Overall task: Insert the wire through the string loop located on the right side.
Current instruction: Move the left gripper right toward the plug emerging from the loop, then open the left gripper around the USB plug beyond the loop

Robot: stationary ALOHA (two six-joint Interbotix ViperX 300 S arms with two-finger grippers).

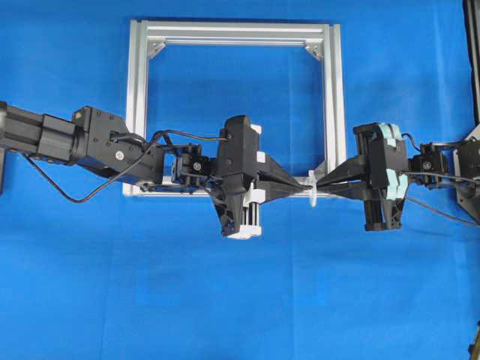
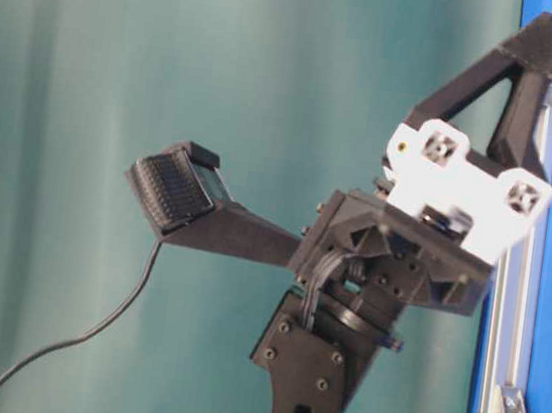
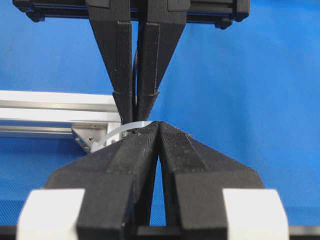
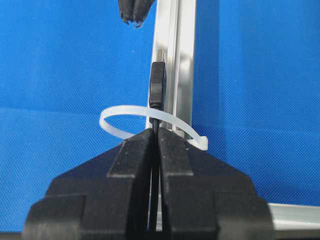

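Right hand was clamped on the wire, plug tip poking through the string loop beside the frame. Left hand was pinched together, empty, facing it. Advice: open left, grip plug beyond loop.

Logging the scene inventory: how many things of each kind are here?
Black robot grippers: 2, left, right
Square aluminium frame: 1
White translucent string loop: 1
Thin black wire with metal plug tip: 1
Total: 5
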